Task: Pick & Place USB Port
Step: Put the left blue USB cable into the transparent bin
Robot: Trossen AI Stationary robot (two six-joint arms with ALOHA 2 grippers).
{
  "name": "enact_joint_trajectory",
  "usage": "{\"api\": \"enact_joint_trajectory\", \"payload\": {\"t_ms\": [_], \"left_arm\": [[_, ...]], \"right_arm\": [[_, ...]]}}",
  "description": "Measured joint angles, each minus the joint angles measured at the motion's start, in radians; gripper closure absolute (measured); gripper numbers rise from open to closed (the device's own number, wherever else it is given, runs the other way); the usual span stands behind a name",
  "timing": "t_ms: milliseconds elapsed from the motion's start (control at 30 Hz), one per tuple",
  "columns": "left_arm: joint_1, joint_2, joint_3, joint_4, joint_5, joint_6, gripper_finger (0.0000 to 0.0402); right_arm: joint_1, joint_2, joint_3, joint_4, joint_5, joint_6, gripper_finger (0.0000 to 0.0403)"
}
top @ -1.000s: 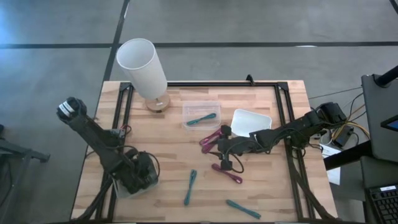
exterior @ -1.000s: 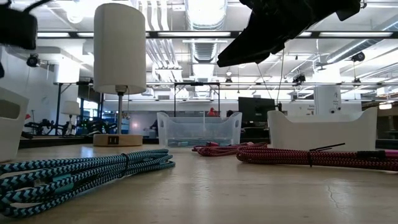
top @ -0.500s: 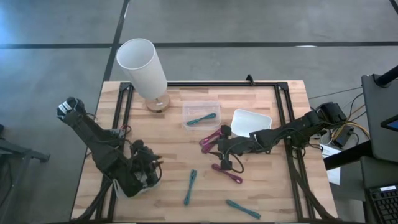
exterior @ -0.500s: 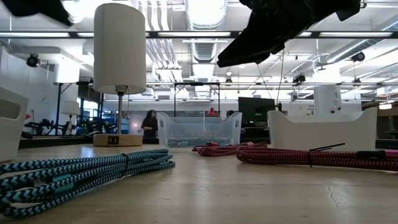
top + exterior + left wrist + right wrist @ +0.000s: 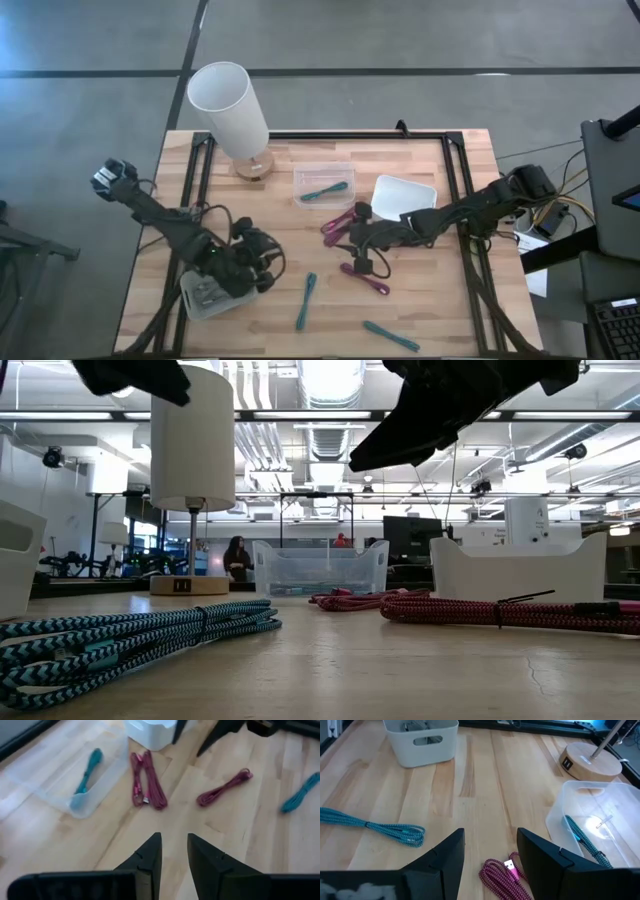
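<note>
Several coiled cables lie flat on the wooden table: a magenta pair [image 5: 340,222], one magenta [image 5: 365,278], teal ones [image 5: 306,300] [image 5: 392,336], and a teal one inside the clear container [image 5: 325,188]. The lamp [image 5: 230,110] stands at the far edge, with a USB port in its wooden base [image 5: 567,763]. My left gripper [image 5: 268,270] hovers above bare wood near the table's left, its fingers a narrow gap apart [image 5: 174,837]. My right gripper [image 5: 358,238] hangs open [image 5: 490,832] above the magenta cables [image 5: 505,875]. Neither touches anything.
A white bin [image 5: 205,297] with small items sits at the near left, beside my left gripper. Another white bin [image 5: 405,195] stands right of the clear container. A black frame [image 5: 455,200] borders the table. Bare wood lies between the near-left bin and the teal cable.
My left gripper has swung from above the near-left white bin toward the table's right, uncovering the bin, and now sits over bare wood nearer the middle. The right arm and all cables have kept still.
</note>
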Motion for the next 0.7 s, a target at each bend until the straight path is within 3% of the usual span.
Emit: {"api": "enact_joint_trajectory", "payload": {"t_ms": [100,333,700], "left_arm": [[0.031,0.035,-0.002,0.059,0.028,0.069,0.0314],[0.114,0.141,-0.003,0.150,0.213,0.136,0.0308],[0.198,0.341,-0.003,0.365,0.455,0.198,0.0253]], "right_arm": [[0.000,0.016,0.000,0.000,0.000,0.000,0.0225],[0.000,0.037,-0.001,0.000,-0.001,0.000,0.0225],[0.000,0.037,-0.001,-0.051,-0.013,0.075,0.0225]]}}
